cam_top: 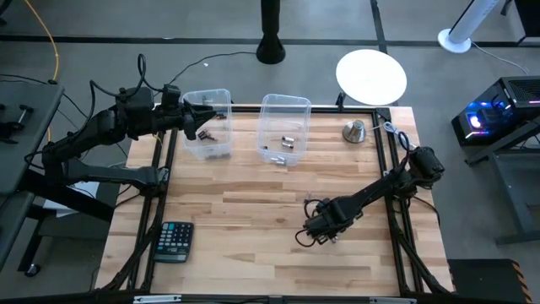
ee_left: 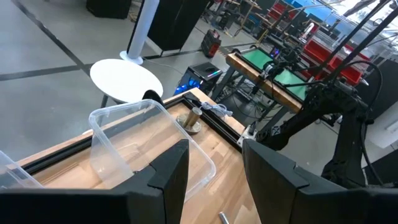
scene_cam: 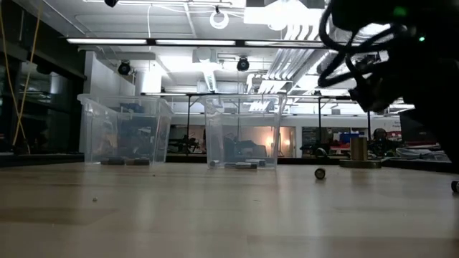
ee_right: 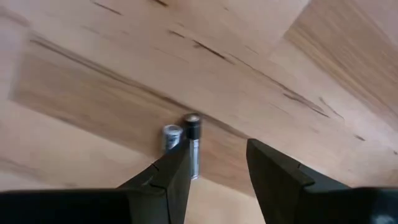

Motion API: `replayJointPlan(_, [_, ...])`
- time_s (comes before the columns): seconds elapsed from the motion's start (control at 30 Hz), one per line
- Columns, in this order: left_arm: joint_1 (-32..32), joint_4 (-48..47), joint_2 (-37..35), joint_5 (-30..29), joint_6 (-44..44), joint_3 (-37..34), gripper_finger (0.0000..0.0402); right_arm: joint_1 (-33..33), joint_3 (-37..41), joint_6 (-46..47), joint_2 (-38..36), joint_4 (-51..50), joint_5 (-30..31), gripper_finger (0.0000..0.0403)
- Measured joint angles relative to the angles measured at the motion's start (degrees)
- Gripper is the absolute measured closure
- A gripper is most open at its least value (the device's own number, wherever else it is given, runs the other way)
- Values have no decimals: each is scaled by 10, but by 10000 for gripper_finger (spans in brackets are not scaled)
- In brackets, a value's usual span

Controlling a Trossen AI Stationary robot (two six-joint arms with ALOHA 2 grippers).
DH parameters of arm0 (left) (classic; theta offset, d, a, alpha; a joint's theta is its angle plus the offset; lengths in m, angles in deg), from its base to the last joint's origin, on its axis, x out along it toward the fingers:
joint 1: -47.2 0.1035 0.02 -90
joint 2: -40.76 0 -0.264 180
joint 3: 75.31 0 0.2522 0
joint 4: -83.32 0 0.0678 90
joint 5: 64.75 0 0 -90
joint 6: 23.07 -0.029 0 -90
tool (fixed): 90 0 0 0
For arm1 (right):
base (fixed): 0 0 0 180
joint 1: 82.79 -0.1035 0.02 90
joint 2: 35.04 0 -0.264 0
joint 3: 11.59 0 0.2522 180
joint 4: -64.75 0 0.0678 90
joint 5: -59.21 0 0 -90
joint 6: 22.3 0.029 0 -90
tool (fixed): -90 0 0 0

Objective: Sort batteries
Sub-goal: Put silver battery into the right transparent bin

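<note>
A: In the high view, what are the arms doing?

B: The left gripper (cam_top: pixel 196 124) is hanging over the left bin (cam_top: pixel 207 123). The right gripper (cam_top: pixel 316 230) is hovering low over the table (cam_top: pixel 245 211). Some batteries are lying in the right bin (cam_top: pixel 283 128).

A: And the low view?

B: One small cell (scene_cam: pixel 319 173) is resting on the wood, apart from the bins.

A: The left wrist view?

B: The left fingers (ee_left: pixel 165 174) are standing apart, holding nothing.

A: The right wrist view?

B: Two batteries (ee_right: pixel 183 140) are lying side by side, touching, one silvery and one dark, just beside the spread right fingers (ee_right: pixel 273 168). I am judging they are light, stiff and smooth, so they are rolling easily; gripping one across the middle of its body seems safest.
</note>
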Motion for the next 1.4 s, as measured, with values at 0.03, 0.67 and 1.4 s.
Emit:
replayJointPlan(0.03, [0, 0, 0, 0, 0, 0, 257, 0, 6, 0, 0, 1, -3, 253])
replayJointPlan(0.67, [0, 1, 0, -1, 19, 0, 257, -15, 1, -45, -15, 23, -9, 254])
replayJointPlan(1.4, [0, 0, 0, -2, 35, 0, 257, -62, 8, -40, 7, 218, 4, 254])
